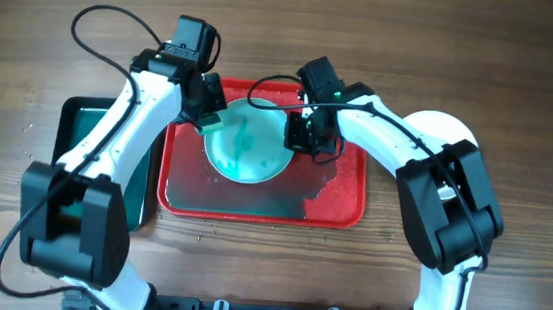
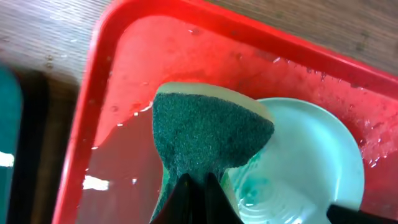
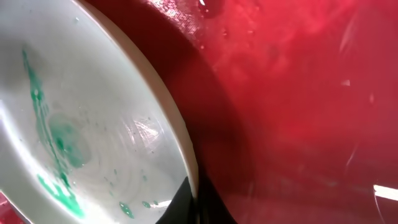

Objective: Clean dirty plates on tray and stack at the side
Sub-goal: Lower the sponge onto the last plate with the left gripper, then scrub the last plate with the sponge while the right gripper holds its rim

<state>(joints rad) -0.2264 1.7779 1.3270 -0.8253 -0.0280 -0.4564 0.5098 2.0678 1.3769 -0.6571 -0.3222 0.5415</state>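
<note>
A pale plate (image 1: 247,144) with teal-green smears sits on the wet red tray (image 1: 338,196). My left gripper (image 1: 206,119) is shut on a green-faced sponge (image 2: 208,134) and holds it at the plate's upper left rim (image 2: 311,155). My right gripper (image 1: 303,137) is shut on the plate's right rim (image 3: 180,134) and the plate (image 3: 81,124) looks tilted up there. Another pale plate (image 1: 438,126) lies on the table to the right, partly hidden by the right arm. I see no third plate.
A black tray with a green inside (image 1: 84,123) lies left of the red tray, under the left arm. Water pools in the red tray (image 2: 124,180). Wooden table all around.
</note>
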